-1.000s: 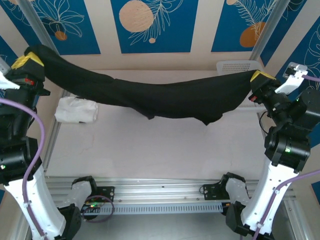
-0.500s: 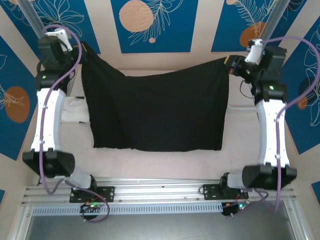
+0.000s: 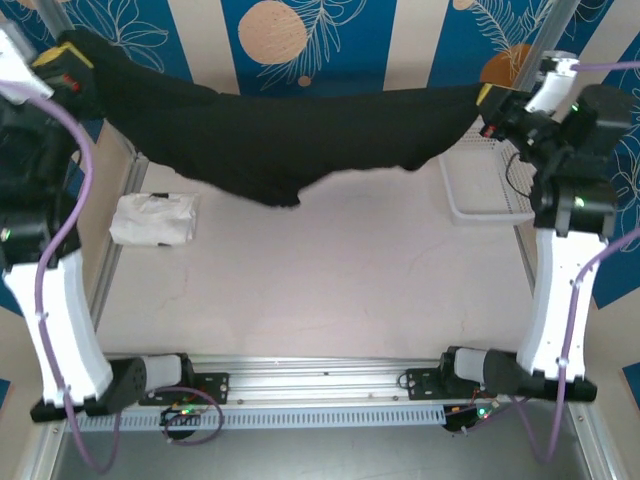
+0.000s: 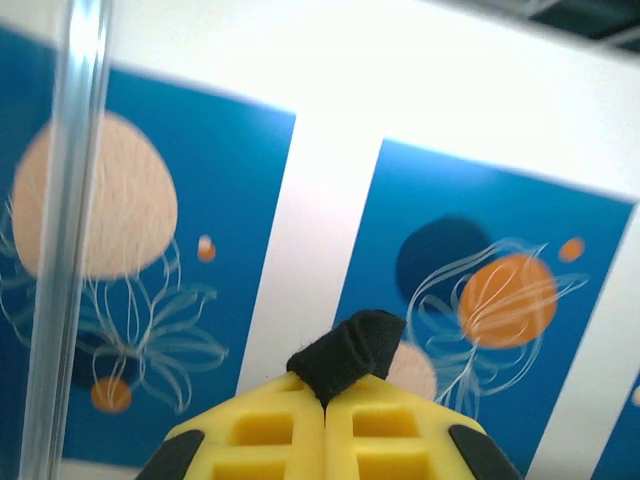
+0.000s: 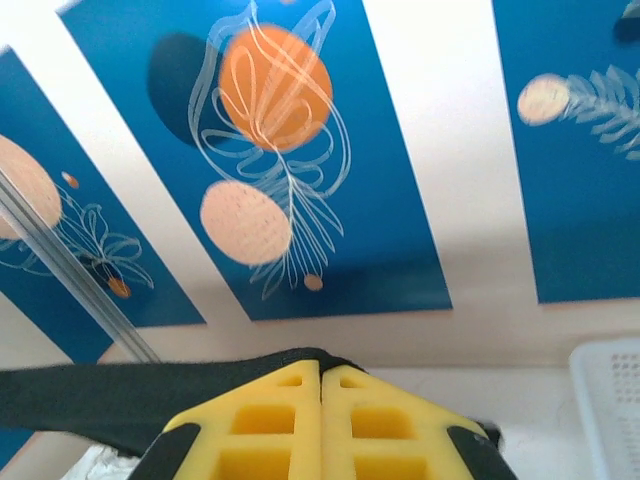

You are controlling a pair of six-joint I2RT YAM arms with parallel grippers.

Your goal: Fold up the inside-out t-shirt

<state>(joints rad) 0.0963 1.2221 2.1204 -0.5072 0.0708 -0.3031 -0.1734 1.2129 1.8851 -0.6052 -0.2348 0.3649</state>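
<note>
white basket (image 3: 482,190) far right on table (image 3: 300,290), bare mesh floor visible
black shirt (image 3: 300,140) off table, stretched in air left to right over far side, sagging lowest left of centre
left gripper (image 4: 325,390): yellow fingers pressed together, pinching shirt corner, tuft poking past tips
right gripper (image 5: 320,375): fingers pressed together on shirt edge, cloth band running off left
white cloth (image 3: 152,218) on table at left, below shirt

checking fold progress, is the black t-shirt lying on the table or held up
Held up: the black cloth t-shirt hangs stretched between left hand and right hand, above the white table.
</note>
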